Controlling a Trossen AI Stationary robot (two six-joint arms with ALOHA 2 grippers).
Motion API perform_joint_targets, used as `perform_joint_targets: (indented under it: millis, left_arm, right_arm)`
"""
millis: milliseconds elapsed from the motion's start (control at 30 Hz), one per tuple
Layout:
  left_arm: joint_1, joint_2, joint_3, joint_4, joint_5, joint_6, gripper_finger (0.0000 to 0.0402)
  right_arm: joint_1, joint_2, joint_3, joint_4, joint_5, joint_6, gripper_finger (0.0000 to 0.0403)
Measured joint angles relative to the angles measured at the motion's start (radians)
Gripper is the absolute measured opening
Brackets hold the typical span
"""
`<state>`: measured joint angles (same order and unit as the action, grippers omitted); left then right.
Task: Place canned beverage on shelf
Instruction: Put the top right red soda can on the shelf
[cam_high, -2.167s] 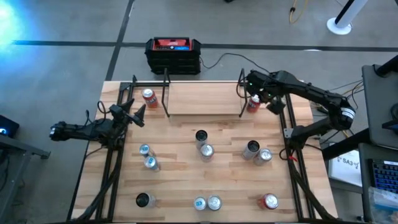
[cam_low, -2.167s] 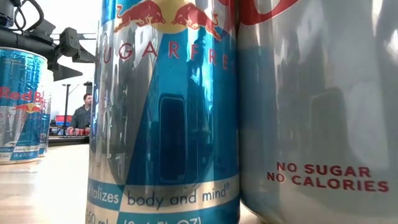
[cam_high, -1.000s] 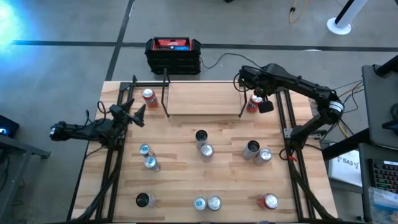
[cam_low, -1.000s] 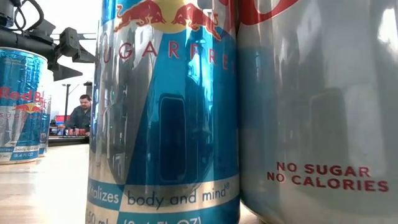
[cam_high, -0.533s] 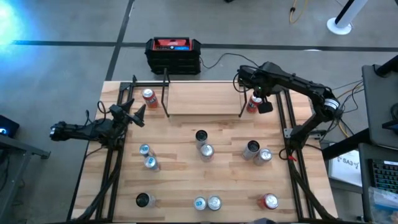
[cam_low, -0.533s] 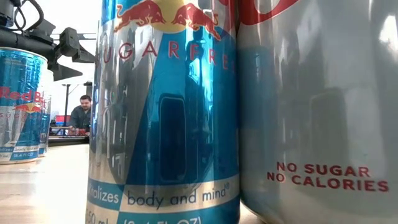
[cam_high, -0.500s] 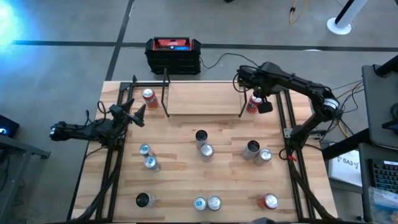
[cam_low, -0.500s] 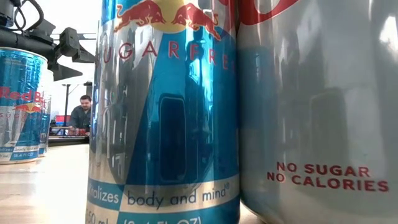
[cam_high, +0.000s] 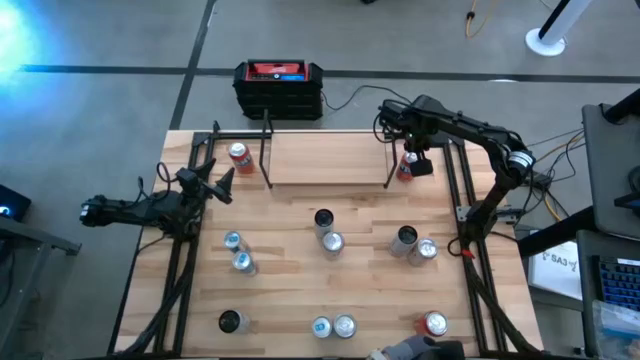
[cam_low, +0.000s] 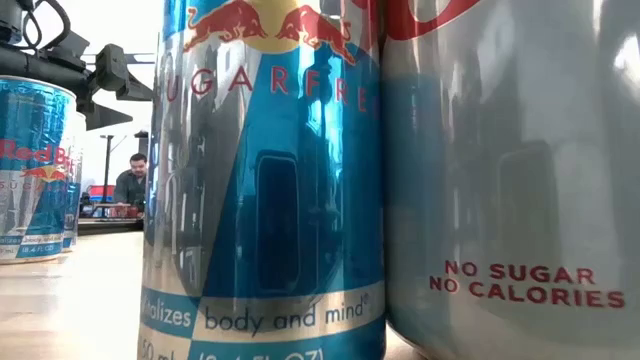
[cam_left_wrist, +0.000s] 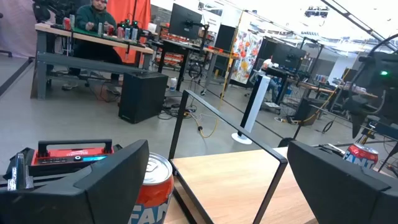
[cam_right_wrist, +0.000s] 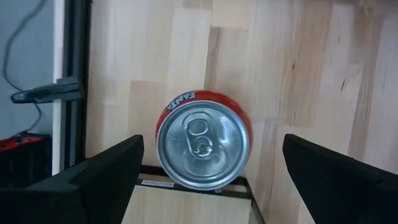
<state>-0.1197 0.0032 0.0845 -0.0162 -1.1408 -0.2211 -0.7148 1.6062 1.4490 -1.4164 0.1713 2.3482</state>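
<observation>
The shelf (cam_high: 325, 155), a light wood board on thin black posts, stands at the table's far middle. A red can (cam_high: 404, 169) stands upright on the table by the shelf's right end. My right gripper (cam_high: 409, 160) hangs above it, pointing down and open. In the right wrist view its fingers (cam_right_wrist: 93, 180) stand on either side of the can's silver top (cam_right_wrist: 203, 146) without touching. Another red can (cam_high: 238, 155) stands by the shelf's left end. My left gripper (cam_high: 216, 185) waits level and open at the left, facing that can (cam_left_wrist: 152, 186).
Several silver and blue cans (cam_high: 330, 240) stand across the table's middle and near part; two (cam_low: 265, 180) fill the low view. A black box with a red top (cam_high: 279, 88) sits behind the table. A dark shape (cam_high: 420, 350) shows at the near edge. People sit in the room beyond.
My right gripper has moved a little toward the table's far-left and sunk toward the red can at the shelf's right end, staying open. A dark shape has come into view at the table's near edge.
</observation>
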Motion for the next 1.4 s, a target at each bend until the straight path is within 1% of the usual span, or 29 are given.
perform_joint_targets:
  millis: [133, 333, 467, 600, 767, 900, 1033, 1233, 1267, 1400]
  left_arm:
    - [0.0, 0.0, 0.0, 0.0, 0.0, 0.0, 0.0368]
    - [0.0, 0.0, 0.0, 0.0, 0.0, 0.0, 0.0368]
    - [0.0, 0.0, 0.0, 0.0, 0.0, 0.0, 0.0368]
    - [0.0, 0.0, 0.0, 0.0, 0.0, 0.0, 0.0368]
    - [0.0, 0.0, 0.0, 0.0, 0.0, 0.0, 0.0368]
    - [0.0, 0.0, 0.0, 0.0, 0.0, 0.0, 0.0368]
    - [0.0, 0.0, 0.0, 0.0, 0.0, 0.0, 0.0368]
    - [0.0, 0.0, 0.0, 0.0, 0.0, 0.0, 0.0368]
    - [0.0, 0.0, 0.0, 0.0, 0.0, 0.0, 0.0368]
    - [0.0, 0.0, 0.0, 0.0, 0.0, 0.0, 0.0368]
  right_arm:
    - [-0.048, 0.0, 0.0, 0.027, -0.066, -0.06, 0.0371]
    - [-0.097, 0.0, -0.006, 0.045, -0.133, -0.122, 0.0371]
    - [-0.111, 0.0, -0.042, 0.075, -0.162, -0.149, 0.0371]
    - [-0.123, 0.0, -0.093, 0.139, -0.218, -0.169, 0.0371]
    - [-0.127, 0.0, -0.131, 0.193, -0.224, -0.19, 0.037]
    - [-0.126, -0.001, -0.133, 0.196, -0.224, -0.152, 0.0369]
    - [-0.126, -0.006, -0.133, 0.198, -0.223, -0.155, 0.0351]
    - [-0.126, -0.018, -0.134, 0.195, -0.19, -0.202, 0.0285]
    - [-0.125, -0.019, -0.134, 0.195, -0.188, -0.212, 0.028]
    - [-0.125, -0.029, -0.134, 0.197, -0.191, -0.235, 0.028]
